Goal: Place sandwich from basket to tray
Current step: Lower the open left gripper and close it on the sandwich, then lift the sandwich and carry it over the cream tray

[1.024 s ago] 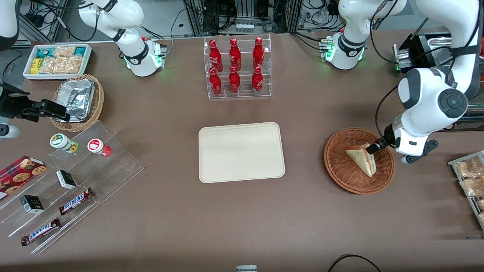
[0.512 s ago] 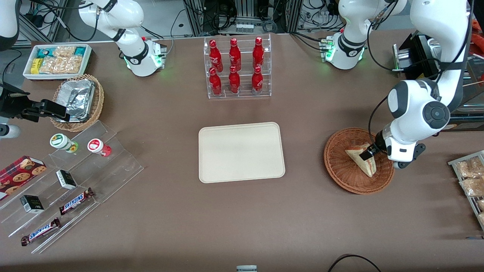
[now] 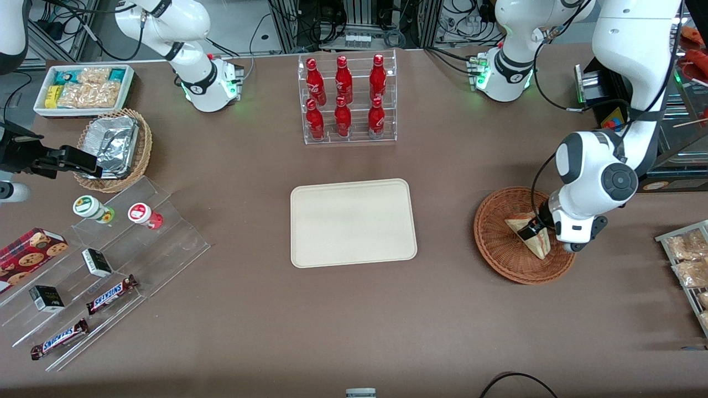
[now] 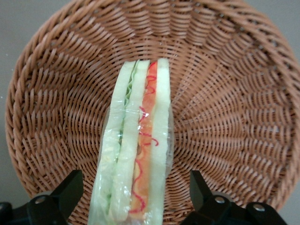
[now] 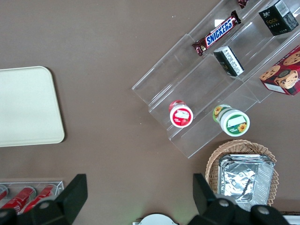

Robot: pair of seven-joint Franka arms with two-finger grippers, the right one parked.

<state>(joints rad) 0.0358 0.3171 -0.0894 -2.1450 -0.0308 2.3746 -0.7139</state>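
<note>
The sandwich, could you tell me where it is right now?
The sandwich lies in the basket, toward the working arm's end of the table, with the open gripper straddling it.

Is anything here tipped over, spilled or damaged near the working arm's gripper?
Nothing stands out. The sandwich rests wrapped and intact in the basket; the gripper is open, a finger on each side of it. The tray lies flat.

The hand (image 3: 532, 229) covers part of the sandwich (image 3: 539, 243); the basket (image 4: 243, 93) rim is cut off.
</note>
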